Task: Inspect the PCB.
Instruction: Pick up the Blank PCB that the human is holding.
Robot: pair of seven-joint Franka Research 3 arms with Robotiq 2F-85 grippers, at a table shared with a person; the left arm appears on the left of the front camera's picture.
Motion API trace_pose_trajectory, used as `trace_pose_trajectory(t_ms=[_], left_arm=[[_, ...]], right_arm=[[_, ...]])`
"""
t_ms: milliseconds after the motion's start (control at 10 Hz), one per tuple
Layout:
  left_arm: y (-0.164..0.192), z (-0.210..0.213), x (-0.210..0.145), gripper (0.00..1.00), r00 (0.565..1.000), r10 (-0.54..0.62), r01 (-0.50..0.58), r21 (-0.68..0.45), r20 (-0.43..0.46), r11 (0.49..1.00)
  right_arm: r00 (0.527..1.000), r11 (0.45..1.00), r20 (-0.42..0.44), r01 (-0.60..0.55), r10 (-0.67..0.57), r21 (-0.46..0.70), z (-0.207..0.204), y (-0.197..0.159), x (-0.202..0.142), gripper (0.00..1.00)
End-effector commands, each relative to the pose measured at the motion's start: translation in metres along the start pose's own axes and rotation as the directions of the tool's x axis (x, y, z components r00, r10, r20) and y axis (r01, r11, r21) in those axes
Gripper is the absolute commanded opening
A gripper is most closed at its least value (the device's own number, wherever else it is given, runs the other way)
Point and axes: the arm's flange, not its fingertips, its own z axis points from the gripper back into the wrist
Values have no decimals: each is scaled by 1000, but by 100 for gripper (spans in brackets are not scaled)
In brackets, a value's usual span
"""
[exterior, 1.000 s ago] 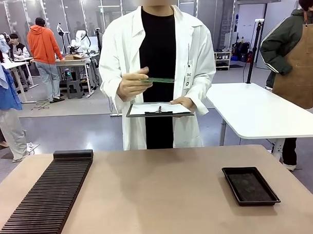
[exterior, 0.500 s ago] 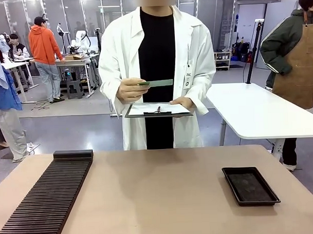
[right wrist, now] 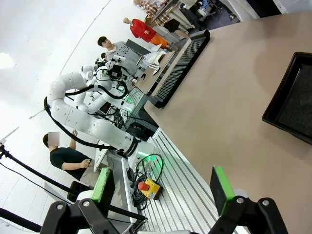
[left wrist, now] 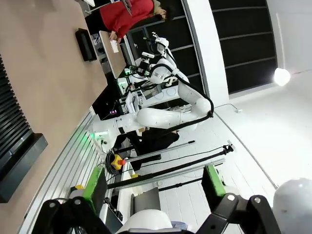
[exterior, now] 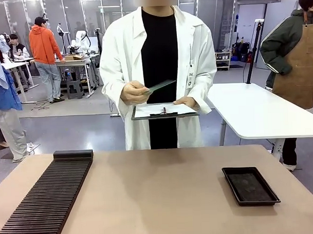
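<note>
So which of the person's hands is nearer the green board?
Their right hand: it holds the green board by one end, in front of the chest. Their left hand is lower and off to the side, supporting the clipboard under the board.

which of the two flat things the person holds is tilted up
The green PCB, pinched in the higher hand; the clipboard below it lies level.

Person (exterior: 159,55): white lab coat, black top, small badge (exterior: 188,80) on chest. L pincer (left wrist: 154,184), R pincer (right wrist: 162,187): black w/ green pads (left wrist: 93,184).
</note>
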Motion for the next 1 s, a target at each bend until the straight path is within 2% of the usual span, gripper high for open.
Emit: trace_pose_trajectory(t_ms=[0, 900], left_arm=[[0, 6, 3, 100, 1000, 5, -5, 15, -9, 1000], [0, 6, 3, 100, 1000, 5, -5, 15, -9, 1000]], right_arm=[[1000, 1000, 11, -19, 19, 9, 1, 2, 2, 100], [1000, 1000, 11, -19, 19, 9, 1, 2, 2, 100]])
